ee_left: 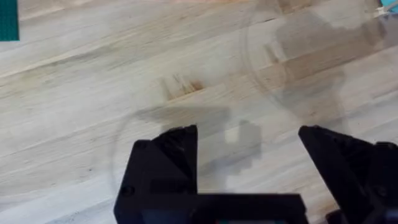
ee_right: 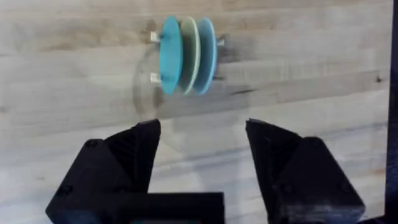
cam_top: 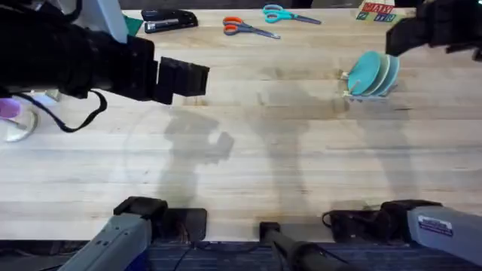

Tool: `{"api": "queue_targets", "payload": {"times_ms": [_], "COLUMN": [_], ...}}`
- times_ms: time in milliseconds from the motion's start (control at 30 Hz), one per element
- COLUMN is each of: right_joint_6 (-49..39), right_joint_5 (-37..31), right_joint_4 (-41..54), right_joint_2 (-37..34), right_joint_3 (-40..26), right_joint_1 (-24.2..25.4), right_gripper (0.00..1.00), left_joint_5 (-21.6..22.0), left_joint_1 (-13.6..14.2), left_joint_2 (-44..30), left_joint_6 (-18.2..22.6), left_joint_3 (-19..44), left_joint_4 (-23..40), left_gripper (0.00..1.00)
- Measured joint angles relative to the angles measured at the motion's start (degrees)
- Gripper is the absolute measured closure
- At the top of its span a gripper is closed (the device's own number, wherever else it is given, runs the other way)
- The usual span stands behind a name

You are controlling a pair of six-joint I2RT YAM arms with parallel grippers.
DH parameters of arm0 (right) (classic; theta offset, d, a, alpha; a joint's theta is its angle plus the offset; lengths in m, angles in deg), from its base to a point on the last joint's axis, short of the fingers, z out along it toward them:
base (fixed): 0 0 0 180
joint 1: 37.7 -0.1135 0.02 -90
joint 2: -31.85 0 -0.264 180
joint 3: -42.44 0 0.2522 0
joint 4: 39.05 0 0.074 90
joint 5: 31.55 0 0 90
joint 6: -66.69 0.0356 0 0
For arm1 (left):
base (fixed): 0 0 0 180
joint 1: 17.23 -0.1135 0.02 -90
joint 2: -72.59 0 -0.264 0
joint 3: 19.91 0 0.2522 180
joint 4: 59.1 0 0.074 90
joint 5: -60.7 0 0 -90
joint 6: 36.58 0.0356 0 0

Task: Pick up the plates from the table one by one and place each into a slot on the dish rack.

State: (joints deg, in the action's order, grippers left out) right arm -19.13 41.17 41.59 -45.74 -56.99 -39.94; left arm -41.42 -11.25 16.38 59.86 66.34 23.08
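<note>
Three plates stand on edge in the dish rack at the table's far right: turquoise, pale yellow and pale blue, each in its own slot. In the overhead view they show as a tight group of plates. My right gripper hangs open and empty above the wood near the rack; from overhead this right gripper sits just beyond the rack. Over bare table at the far left, my left gripper is raised high, and the left gripper is open with nothing in it.
Orange scissors, teal scissors and a black stapler lie along the far edge, with a coloured box at the far right. A small purple cup stands at the left edge. A green mat corner is visible.
</note>
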Motion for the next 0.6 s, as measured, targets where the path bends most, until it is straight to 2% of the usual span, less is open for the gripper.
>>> {"api": "queue_targets", "payload": {"times_ms": [367,600], "right_joint_6": [0.0,0.0], "right_joint_5": [0.0,0.2], "right_joint_4": [8.8,11.9], "right_joint_2": [11.7,18.1], "right_joint_3": [0.0,0.0], "right_joint_1": [-2.1,-2.5], "right_gripper": [0.070,0.061], "left_joint_5": [0.0,0.0], "left_joint_1": [0.0,0.0], "left_joint_2": [0.0,0.0], "left_joint_6": [0.0,0.0], "left_joint_3": [0.0,0.0], "left_joint_4": [0.0,0.0], "left_gripper": [0.007,0.007]}}
